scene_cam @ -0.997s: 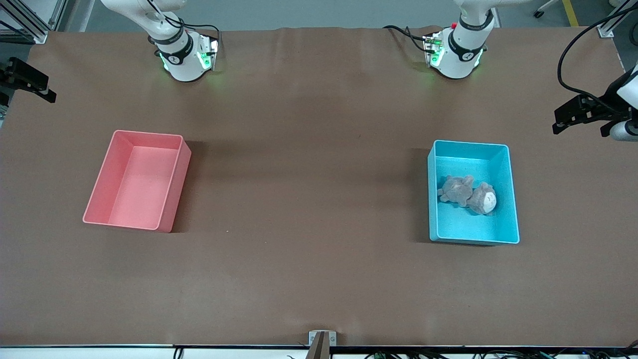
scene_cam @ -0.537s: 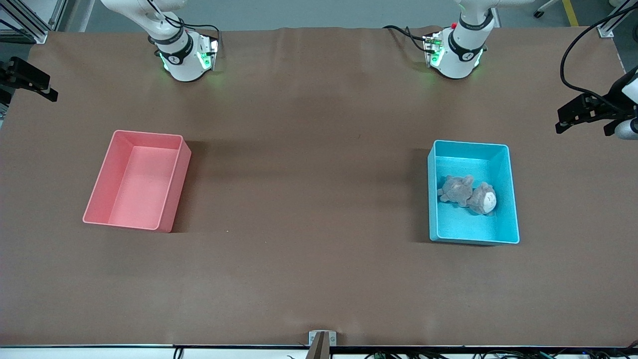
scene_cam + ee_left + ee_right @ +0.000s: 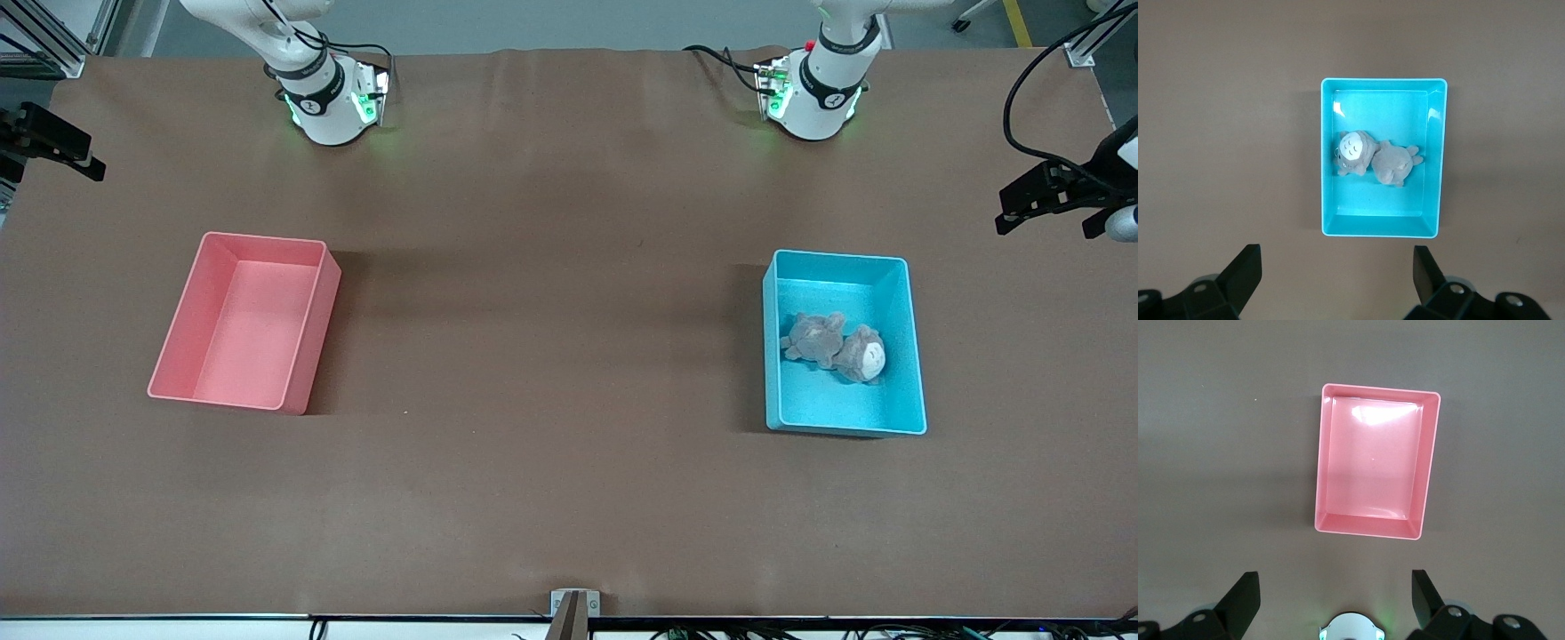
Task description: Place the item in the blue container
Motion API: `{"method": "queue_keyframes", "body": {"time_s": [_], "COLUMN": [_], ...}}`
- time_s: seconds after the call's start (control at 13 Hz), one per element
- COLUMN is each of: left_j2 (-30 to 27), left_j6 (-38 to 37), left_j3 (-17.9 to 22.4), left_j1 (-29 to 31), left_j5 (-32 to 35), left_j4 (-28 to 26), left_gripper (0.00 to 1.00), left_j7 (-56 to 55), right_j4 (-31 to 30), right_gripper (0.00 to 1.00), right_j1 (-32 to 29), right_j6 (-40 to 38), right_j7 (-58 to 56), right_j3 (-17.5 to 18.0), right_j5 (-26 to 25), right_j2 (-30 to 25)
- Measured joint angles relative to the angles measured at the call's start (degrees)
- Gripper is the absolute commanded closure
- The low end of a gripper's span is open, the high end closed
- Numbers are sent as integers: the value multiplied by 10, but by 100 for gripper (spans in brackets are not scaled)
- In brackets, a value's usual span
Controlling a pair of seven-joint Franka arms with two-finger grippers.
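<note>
Two bins sit on the brown table (image 3: 551,498): the blue container (image 3: 916,356) toward the left arm's end and a pink bin (image 3: 307,356) toward the right arm's end, well apart. The items, two small grey plush toys (image 3: 836,345), lie side by side on the floor of the blue container, near the middle, the pale face (image 3: 1353,145) of one visible in the left wrist view. The left gripper (image 3: 1337,283) hangs high above the table just beside the blue container, jaws spread wide and holding nothing; the right gripper (image 3: 1335,603) hangs likewise near the pink bin, jaws wide and empty, and that bin holds nothing. Judged from this layout, the placing step appears complete and the task essentially done. The next move probably calls only for both arms to stay clear of the bins; no further grasp seems needed, since no loose item is visible on the table.
</note>
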Motion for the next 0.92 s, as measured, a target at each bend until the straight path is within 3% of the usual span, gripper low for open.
{"method": "queue_keyframes", "body": {"time_s": [0.92], "left_j2": [0], "left_j6": [11], "left_j3": [1], "left_j1": [-2], "left_j5": [0], "left_j4": [0], "left_gripper": [0], "left_j7": [-52], "right_j4": [-6], "right_gripper": [0], "right_j1": [0], "right_j6": [-1], "right_j7": [0], "right_j3": [0], "right_j5": [0], "right_j2": [0]}}
